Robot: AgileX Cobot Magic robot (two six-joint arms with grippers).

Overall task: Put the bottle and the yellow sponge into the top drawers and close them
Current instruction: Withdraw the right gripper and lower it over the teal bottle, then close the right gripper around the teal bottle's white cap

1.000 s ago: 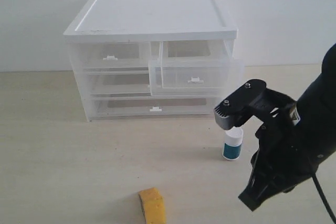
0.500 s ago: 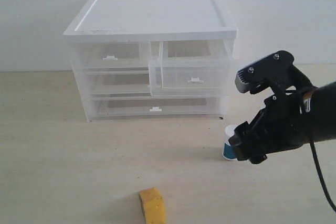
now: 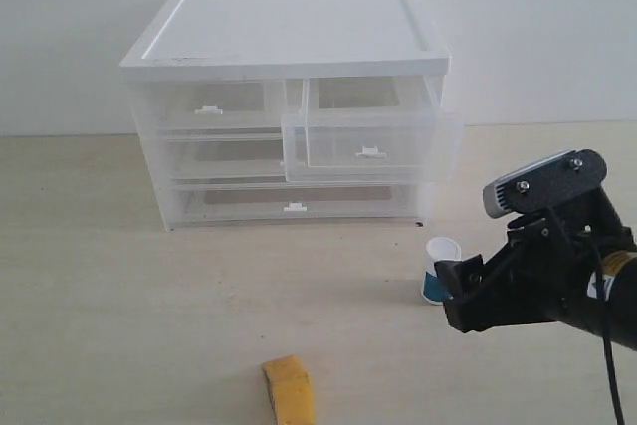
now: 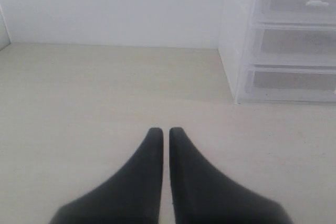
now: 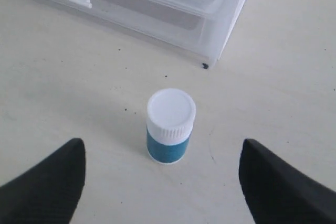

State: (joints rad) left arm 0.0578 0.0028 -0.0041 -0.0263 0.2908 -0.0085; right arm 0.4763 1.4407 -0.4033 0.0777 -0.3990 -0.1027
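The right claw (image 3: 453, 296) has dropped low and spread wide, empty, just short of the bottle (image 5: 170, 124) standing on the table (image 3: 149, 296) near the pulled-out top drawer (image 3: 370, 141); a grasp looks next; the left claw (image 4: 164, 131) stays together.

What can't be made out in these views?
- Exterior view: part of the bottle is hidden behind the right gripper.
- Exterior view: the yellow sponge's near end is cut off by the bottom edge.
- Exterior view: the left gripper is out of frame; its wrist view shows only fingertips.

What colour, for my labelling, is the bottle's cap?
White cap; right wrist view shows it best.
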